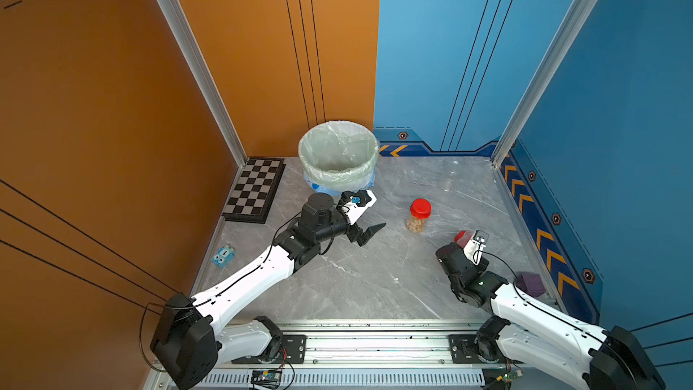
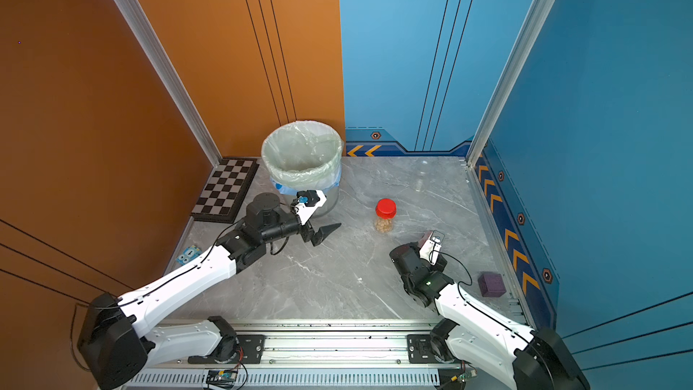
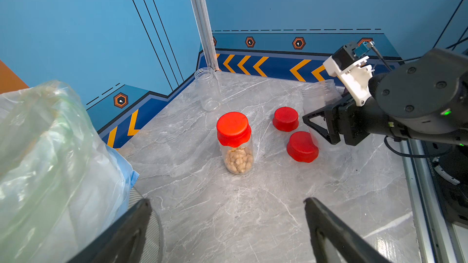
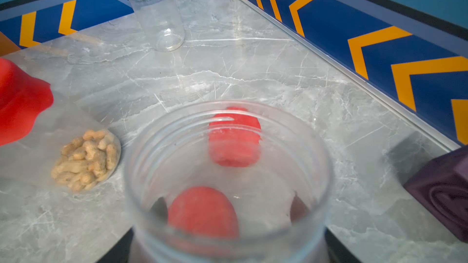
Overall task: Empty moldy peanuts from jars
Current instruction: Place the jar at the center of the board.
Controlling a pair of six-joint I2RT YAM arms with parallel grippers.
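left fingers (image 3: 329, 231) spread wide – holding nothing, right fingers (image 3: 331, 125) clamped on empty lidless jar (image 4: 316, 158)

Seemingly lab: printed wall panels (image 1: 412, 50)

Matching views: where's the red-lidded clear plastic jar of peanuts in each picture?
Top views: the red-lidded clear plastic jar of peanuts stands upright near the scene's middle in both top views.
Left wrist: mid-frame, beside two loose red lids.
Right wrist: cropped at the frame edge, its pale peanuts showing.
Shared landmark: the empty lidless clear jar near the far corner, faint in both top views.
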